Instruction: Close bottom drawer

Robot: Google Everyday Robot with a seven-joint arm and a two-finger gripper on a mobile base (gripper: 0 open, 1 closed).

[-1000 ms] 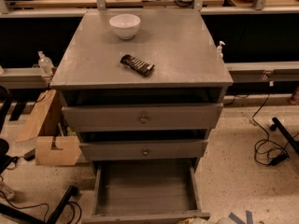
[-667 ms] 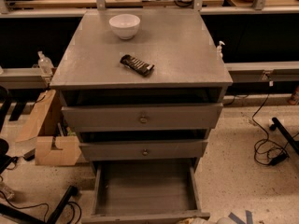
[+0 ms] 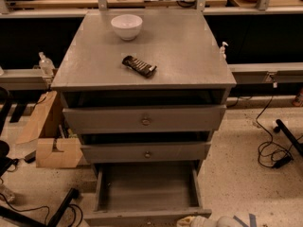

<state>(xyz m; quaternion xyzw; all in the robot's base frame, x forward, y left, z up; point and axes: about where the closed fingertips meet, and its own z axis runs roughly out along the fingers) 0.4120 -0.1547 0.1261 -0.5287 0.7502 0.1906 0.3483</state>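
While the narrow grey wooden bottom drawer (image 3: 147,186) juts past the grey desk's (image 3: 189,56) front edge, the pale gripper (image 3: 206,221) sits by its front-right corner; grip state cannot be told; closing means pushing rearward.

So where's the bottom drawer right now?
The bottom drawer stands open, bottom centre of the camera view, under the middle drawer; the gripper is by its front right corner.

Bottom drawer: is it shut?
No, the bottom drawer is pulled out, its inside showing, with the gripper at the picture's bottom edge beside its front.

Gripper (image 3: 199,221) sits low by the open bottom drawer (image 3: 147,193) front, bare floor (image 3: 232,183) alongside.
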